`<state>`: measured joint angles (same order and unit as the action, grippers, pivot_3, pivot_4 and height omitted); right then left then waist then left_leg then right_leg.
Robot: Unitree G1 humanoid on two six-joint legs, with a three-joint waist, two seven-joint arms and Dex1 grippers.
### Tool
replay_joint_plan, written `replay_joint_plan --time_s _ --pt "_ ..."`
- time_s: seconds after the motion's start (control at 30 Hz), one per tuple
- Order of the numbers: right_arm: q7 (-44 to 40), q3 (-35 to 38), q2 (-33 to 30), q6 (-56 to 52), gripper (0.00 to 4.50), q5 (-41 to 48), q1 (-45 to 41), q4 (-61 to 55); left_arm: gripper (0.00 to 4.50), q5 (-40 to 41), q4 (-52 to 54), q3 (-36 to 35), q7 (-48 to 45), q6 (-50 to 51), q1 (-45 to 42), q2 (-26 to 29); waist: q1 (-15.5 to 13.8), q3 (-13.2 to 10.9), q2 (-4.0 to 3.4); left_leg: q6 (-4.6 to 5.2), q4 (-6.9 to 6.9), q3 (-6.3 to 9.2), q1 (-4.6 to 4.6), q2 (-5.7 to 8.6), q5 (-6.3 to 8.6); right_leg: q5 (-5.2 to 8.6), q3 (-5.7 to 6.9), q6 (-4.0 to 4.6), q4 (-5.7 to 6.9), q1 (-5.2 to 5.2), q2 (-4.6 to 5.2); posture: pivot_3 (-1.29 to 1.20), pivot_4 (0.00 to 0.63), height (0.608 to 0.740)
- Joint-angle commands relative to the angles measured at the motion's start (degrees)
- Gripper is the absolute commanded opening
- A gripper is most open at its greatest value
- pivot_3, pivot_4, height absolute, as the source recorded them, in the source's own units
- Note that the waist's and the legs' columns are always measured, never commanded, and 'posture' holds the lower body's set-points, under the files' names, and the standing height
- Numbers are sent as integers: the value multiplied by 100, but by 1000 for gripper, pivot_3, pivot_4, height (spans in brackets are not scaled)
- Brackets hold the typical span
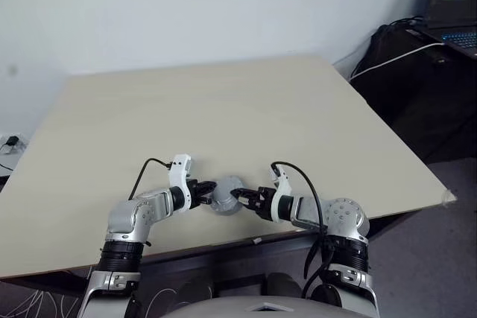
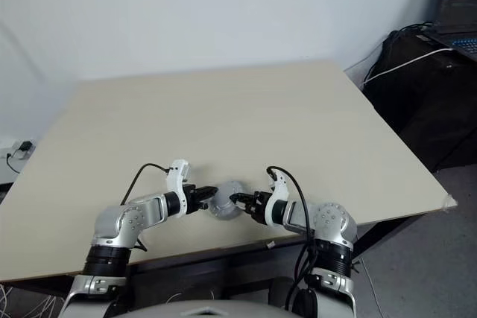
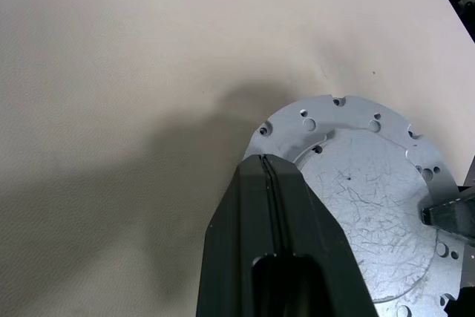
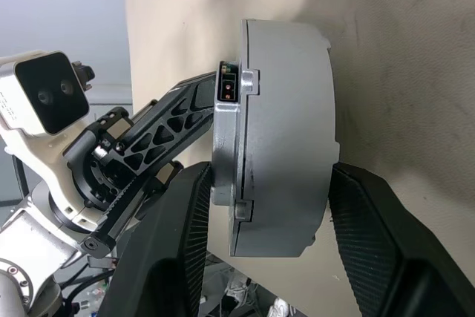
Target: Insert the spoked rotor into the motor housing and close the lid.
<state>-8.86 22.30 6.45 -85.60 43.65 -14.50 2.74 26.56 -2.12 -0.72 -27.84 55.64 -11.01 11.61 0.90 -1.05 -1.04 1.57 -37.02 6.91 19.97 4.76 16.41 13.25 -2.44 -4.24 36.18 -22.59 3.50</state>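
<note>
Currently motor housing [image 1: 226,195] sits near table [image 1: 223,109] front edge; L gripper [image 1: 204,193] pressed together, R gripper [image 1: 244,196] pinching housing.

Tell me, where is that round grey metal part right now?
The motor housing sits near the table's front edge, held between the left gripper and the right gripper.

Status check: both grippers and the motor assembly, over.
Left gripper shut, pinching the flange of the grey round assembly. Right gripper closed across its thick body. Held at the table's near edge; nothing in the way.
</note>
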Motion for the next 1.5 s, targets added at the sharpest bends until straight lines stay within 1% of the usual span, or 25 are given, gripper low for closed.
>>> replay_joint_plan --time_s 0.03,0.17,0.37,0.47,0.7,0.87,0.97,1.13,1.2,1.3,1.33,1.5 --pt "-157 -257 554 -38 2116 251 40 -124 0 73 150 171 -23 79 47 -108 10 0 0 0 0 0 0 0 0 0 0 0 0 0 0 0 0 740" --pt "-87 -151 583 72 2116 232 56 -84 0 156 411 61 41 57 132 -151 25 -1 1 0 1 0 2 0 0 0 -1 0 0 -3 0 0 0 740" --pt "-19 -63 579 212 2114 249 119 -46 0 399 1088 -227 131 -62 472 -266 22 -3 2 4 3 -1 13 0 3 0 -3 1 -1 -14 2 0 0 740" --pt "4 -50 562 261 2113 277 143 -40 0 579 1552 -424 94 -460 747 -402 23 -4 4 5 1 -2 24 1 4 0 -4 1 -3 -22 5 0 0 740" --pt "57 -43 524 330 2113 317 163 8 0 1014 2178 -702 143 -831 1206 -543 19 -4 3 0 -2 -5 57 -7 0 -5 -5 10 -1 -62 2 0 0 740" --pt "55 42 554 463 2112 433 183 26 0 1708 2600 -1049 166 -1006 1637 -829 13 -5 4 2 -4 -17 64 -6 1 -6 -7 9 -2 -70 2 0 0 740" --pt "10 125 625 551 2112 602 183 -11 623 2234 2705 -1214 295 -891 2031 -1025 13 -5 3 3 -4 -18 67 -7 1 -7 -7 10 -2 -73 2 0 0 740" --pt "19 217 750 678 2090 931 116 -115 2274 2974 2759 -1323 525 -890 2866 -1403 17 -12 9 7 -5 -20 71 -8 3 -6 -9 10 -3 -76 2 0 0 740" --pt "52 244 781 743 2090 1063 85 -124 2903 3317 2708 -1443 652 -1038 3172 -1675 19 -15 8 7 -8 -21 72 -12 3 -6 -8 10 -4 -76 1 0 0 740" --pt "115 239 800 803 2090 1263 62 -143 3956 3650 2628 -1494 790 -1228 3442 -1933 24 -22 11 7 -11 -24 72 -21 4 -7 -8 12 -5 -75 2 0 0 740" --pt "132 234 814 823 2090 1345 58 -150 4239 3745 2591 -1485 829 -1296 3521 -2006 25 -24 8 7 -12 -24 72 -25 3 -8 -6 15 -5 -75 1 0 0 740" --pt "244 103 866 840 2090 1781 -33 -296 4239 4356 2335 -1370 1122 -1520 3748 -2275 27 -32 4 7 -14 -28 73 -26 3 -9 -6 16 -6 -74 -3 0 0 740"
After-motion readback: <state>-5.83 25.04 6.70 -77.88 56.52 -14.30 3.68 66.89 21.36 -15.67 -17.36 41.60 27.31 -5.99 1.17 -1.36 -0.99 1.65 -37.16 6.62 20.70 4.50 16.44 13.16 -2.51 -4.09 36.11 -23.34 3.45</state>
